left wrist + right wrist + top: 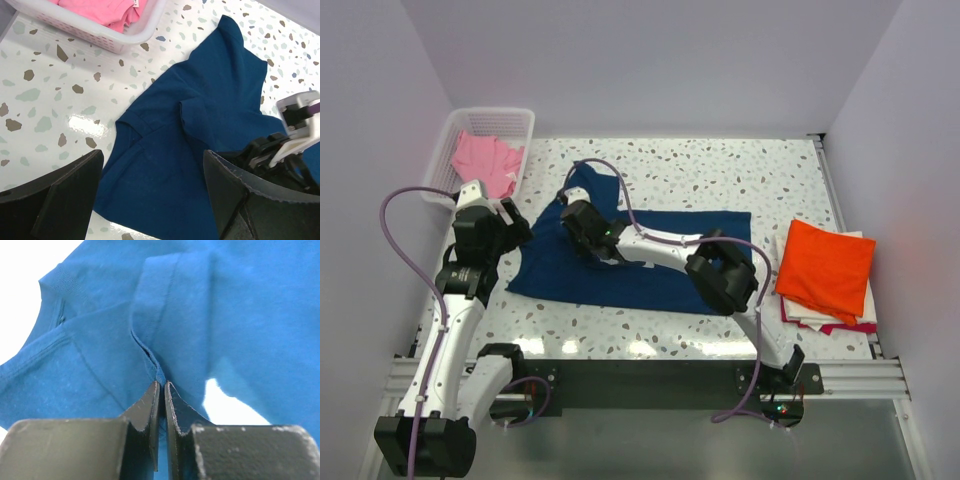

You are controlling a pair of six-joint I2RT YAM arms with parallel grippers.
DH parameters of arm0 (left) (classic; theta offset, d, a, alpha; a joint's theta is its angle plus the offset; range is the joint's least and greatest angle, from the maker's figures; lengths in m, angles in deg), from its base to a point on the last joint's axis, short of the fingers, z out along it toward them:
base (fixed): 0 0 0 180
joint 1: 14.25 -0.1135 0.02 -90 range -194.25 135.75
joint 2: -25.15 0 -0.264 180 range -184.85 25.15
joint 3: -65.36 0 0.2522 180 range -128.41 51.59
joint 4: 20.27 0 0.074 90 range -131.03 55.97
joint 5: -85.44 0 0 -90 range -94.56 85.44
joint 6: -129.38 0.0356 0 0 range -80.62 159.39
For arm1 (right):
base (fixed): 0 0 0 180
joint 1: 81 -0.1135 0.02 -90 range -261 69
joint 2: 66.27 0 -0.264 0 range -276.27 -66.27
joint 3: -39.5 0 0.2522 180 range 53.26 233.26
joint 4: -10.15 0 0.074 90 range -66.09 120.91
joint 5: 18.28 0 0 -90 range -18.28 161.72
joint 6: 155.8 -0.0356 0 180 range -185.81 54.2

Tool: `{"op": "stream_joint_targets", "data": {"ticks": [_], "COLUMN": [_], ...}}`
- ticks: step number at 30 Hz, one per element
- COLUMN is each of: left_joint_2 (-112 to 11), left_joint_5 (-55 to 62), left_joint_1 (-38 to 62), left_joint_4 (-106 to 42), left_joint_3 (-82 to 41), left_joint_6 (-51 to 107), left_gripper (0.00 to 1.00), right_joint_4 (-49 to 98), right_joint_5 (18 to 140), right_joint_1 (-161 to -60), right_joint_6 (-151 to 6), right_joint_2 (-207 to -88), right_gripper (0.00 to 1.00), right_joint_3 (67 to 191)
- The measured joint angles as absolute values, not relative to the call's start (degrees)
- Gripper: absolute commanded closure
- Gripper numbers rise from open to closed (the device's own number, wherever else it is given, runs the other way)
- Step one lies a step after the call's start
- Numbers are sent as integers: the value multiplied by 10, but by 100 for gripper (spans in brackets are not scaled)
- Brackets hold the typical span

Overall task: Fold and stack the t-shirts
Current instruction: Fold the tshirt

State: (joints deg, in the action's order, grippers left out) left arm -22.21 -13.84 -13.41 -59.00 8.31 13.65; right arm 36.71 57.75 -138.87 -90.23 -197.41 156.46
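A navy blue t-shirt (620, 285) lies spread on the speckled table, rumpled at its upper left. My right gripper (570, 210) reaches across it and is shut on a raised fold of the navy cloth (159, 374); the right wrist view shows the fold pinched between the fingertips (162, 386). My left gripper (520, 228) hovers open over the shirt's left edge (150, 185), nothing between its fingers (75, 185). A folded orange t-shirt (825, 268) sits at the right. A pink t-shirt (485, 160) lies in the basket.
The white lattice basket (510, 118) stands at the back left corner, its rim close to the left arm (100, 37). Under the orange shirt lie other folded cloths (820, 318), white and red. White walls close in the table on three sides.
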Motion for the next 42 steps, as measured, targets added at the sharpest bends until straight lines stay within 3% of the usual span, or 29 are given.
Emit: {"op": "stream_joint_targets", "data": {"ticks": [38, 42], "left_joint_2": [-231, -232], "left_joint_5": [-138, -138], "left_joint_1": [-134, -134], "left_joint_4": [-594, -594], "left_joint_3": [83, 83], "left_joint_6": [137, 137], "left_gripper": [14, 14], "right_joint_4": [350, 350], "right_joint_5": [593, 592], "right_joint_1": [-1289, -1288], "right_joint_6": [-914, -912], "right_joint_2": [-1915, -1915], "right_gripper": [94, 90], "right_joint_3": [1483, 1483]}}
